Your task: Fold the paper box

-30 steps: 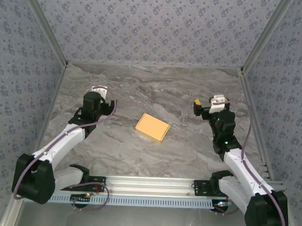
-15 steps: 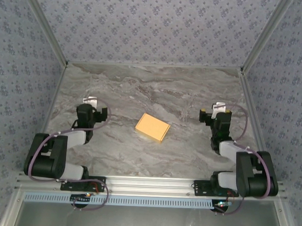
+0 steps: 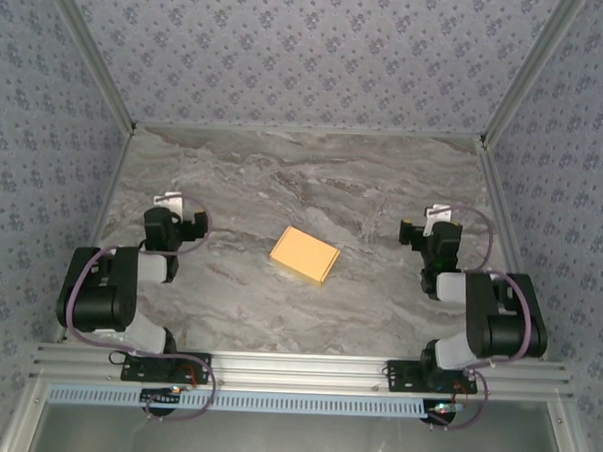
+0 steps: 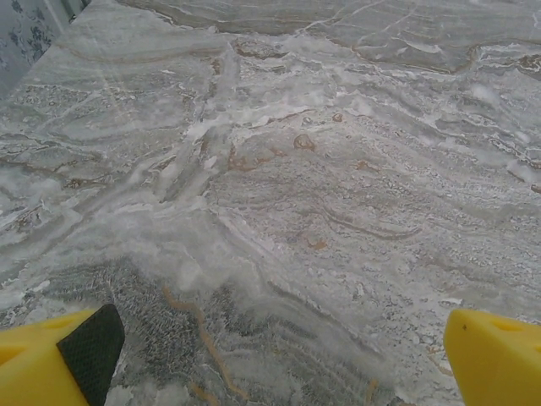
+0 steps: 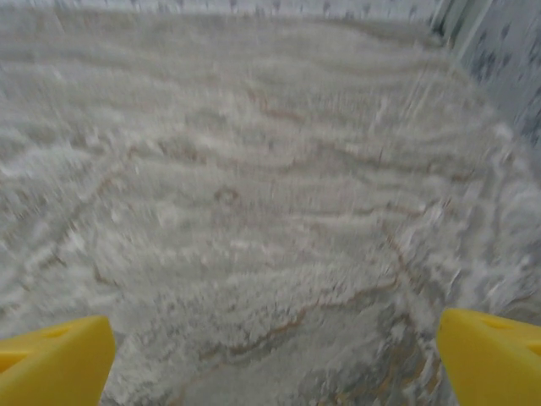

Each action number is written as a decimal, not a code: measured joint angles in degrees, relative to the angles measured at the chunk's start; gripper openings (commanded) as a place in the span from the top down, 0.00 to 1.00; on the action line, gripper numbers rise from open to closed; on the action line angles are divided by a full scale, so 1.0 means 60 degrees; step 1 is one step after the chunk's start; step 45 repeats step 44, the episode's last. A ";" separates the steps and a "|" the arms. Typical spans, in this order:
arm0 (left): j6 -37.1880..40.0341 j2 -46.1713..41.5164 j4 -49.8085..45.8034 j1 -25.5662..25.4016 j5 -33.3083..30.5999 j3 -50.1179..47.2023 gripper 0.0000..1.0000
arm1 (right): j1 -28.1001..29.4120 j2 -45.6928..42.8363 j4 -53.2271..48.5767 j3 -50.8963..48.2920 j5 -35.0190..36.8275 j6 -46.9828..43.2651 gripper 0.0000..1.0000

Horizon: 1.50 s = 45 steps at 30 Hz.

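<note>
The paper box (image 3: 303,254) lies flat on the marble table (image 3: 314,177), a small tan-yellow rectangle in the middle and slightly turned. My left gripper (image 3: 175,220) sits low at the left, well apart from the box, with the arm folded back. Its yellow fingertips (image 4: 52,362) stand wide apart over bare marble, so my left gripper (image 4: 275,372) is open with nothing in it. My right gripper (image 3: 428,232) sits at the right, about as far from the box. In the blurred right wrist view its yellow fingertips (image 5: 490,359) are also spread, and my right gripper (image 5: 270,364) is open and holds nothing.
Patterned walls (image 3: 309,56) close in the table at the back and on both sides. An aluminium rail (image 3: 295,371) with the arm bases runs along the near edge. Open marble lies between each gripper and the box.
Both arms have folded back and down toward their bases, drawing the grippers outward and slightly away from the box. The box has not moved. Both grippers stayed open.
</note>
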 measured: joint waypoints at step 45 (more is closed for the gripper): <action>-0.0095 0.0000 0.0007 0.0033 0.0149 0.0000 0.01 | -0.0317 0.0197 -0.0157 0.0328 -0.1035 0.0208 0.00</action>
